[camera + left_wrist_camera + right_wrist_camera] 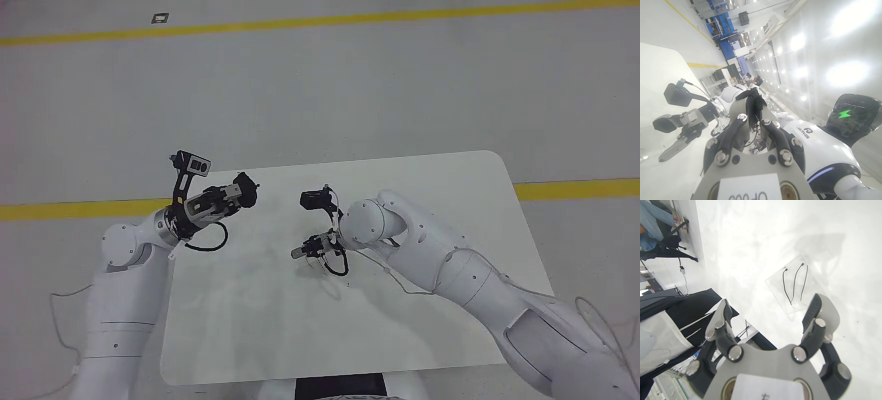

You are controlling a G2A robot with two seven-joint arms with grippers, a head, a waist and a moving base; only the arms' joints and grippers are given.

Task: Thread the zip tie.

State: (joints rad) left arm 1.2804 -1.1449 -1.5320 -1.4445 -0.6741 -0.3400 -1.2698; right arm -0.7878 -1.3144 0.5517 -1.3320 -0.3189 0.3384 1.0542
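Note:
Three black zip ties (795,283) lie side by side in a small clear tray (776,285) on the white table. My right gripper (771,300) hangs open above the table, close to the tray's near corner, with nothing between its fingers. In the top view it sits low over the table's middle (306,251). My left gripper (753,99) is raised above the table's left part (247,187). It is shut, its fingers closed on a bunched black thing, and I see no zip tie between them. It faces the open right gripper (663,139).
The white table (430,310) has rounded corners, and its edge (699,247) runs near the right arm. Grey floor with yellow lines (300,22) surrounds it. The right half of the table offers free room.

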